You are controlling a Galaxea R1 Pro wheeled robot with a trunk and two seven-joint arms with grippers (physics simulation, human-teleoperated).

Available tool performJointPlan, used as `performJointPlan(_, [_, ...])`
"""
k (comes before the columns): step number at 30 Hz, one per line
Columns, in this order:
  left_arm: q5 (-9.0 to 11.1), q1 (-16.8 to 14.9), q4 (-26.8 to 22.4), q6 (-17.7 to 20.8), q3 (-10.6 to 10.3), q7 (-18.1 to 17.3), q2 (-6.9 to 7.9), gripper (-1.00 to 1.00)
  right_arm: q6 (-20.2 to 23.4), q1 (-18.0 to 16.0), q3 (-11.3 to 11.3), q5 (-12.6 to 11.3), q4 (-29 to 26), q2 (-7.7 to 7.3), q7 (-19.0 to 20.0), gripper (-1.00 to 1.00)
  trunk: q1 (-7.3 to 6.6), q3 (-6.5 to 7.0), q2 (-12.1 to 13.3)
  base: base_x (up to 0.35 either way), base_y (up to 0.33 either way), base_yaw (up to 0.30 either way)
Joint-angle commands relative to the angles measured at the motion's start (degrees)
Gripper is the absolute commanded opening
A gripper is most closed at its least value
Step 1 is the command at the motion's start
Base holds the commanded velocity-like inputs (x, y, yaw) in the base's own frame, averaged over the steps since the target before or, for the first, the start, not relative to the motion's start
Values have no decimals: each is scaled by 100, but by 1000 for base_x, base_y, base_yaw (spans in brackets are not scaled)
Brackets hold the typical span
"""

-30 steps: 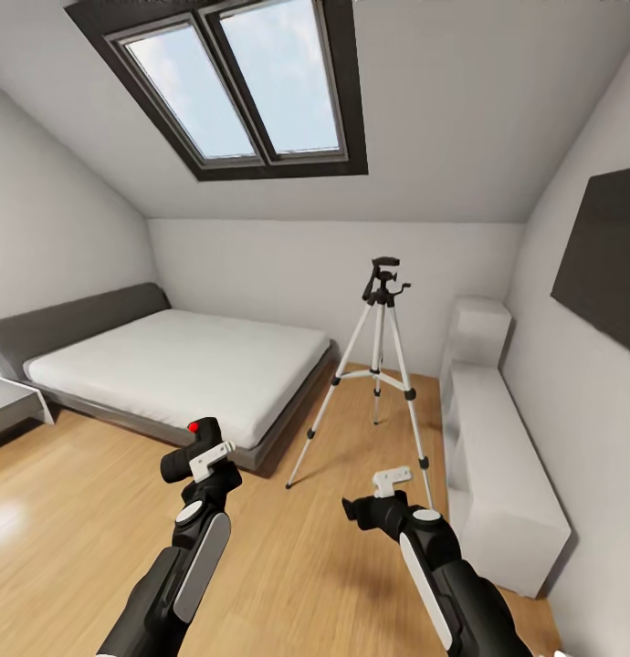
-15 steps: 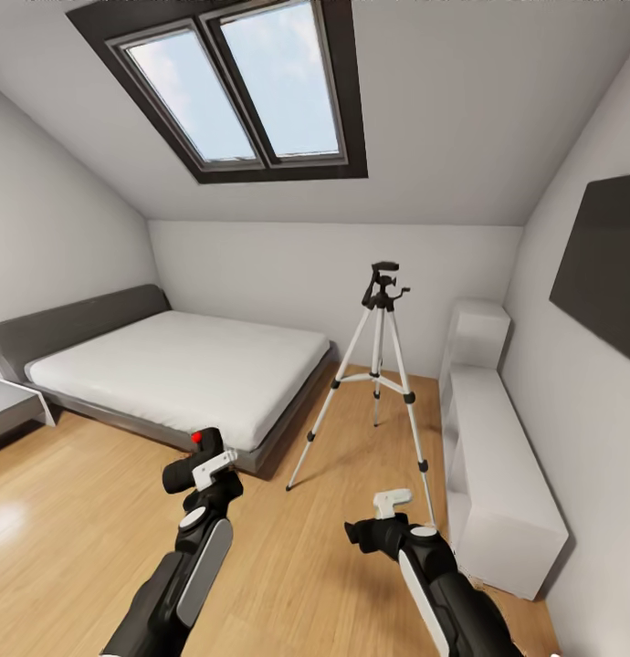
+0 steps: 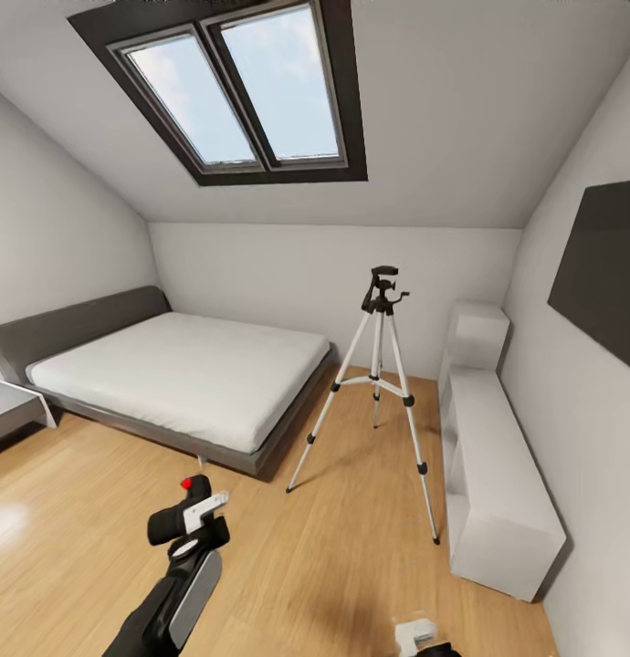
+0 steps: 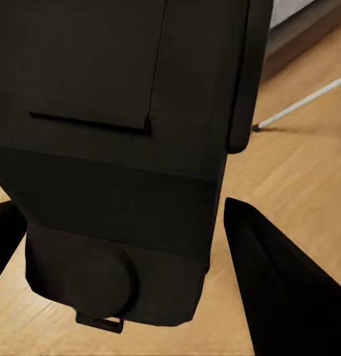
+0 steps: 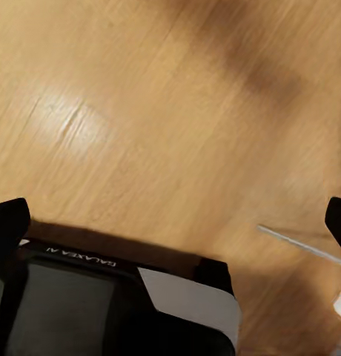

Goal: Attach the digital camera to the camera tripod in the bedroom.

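Observation:
In the head view the camera tripod stands on the wood floor between the bed and a white cabinet, its black pan head bare. My left gripper is low at the left, well short of the tripod, shut on the digital camera with its red dot up. The left wrist view has the black camera body wedged between my fingers, with a tripod leg beyond. My right gripper hangs open over bare floor; its white bracket peeks in at the head view's bottom edge.
A grey bed with a white mattress fills the left. A long white cabinet lines the right wall under a black TV. A small nightstand sits far left. A skylight is overhead. Wood floor lies open before the tripod.
Both arms have sunk lower in the head view. The right arm has dropped almost out of the picture. The left gripper still holds the camera.

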Motion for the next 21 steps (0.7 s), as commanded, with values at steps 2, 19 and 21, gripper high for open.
performJointPlan(2, [138,-4,135,19,-15,31,17,-100,-281,-4,25,-10,509,-66,5,100,-44,29,76,0,0,0])
performJointPlan(19, [1032,-4,1126,-52,-10,28,80,-100,-2670,206,25,-33,2715,-563,-39,100,-417,335,758,0,0,0])
performJointPlan(21, [1043,-4,1171,-56,-10,26,82,-100,-2707,312,25,-33,2726,-584,-47,100,-461,371,838,0,0,0])
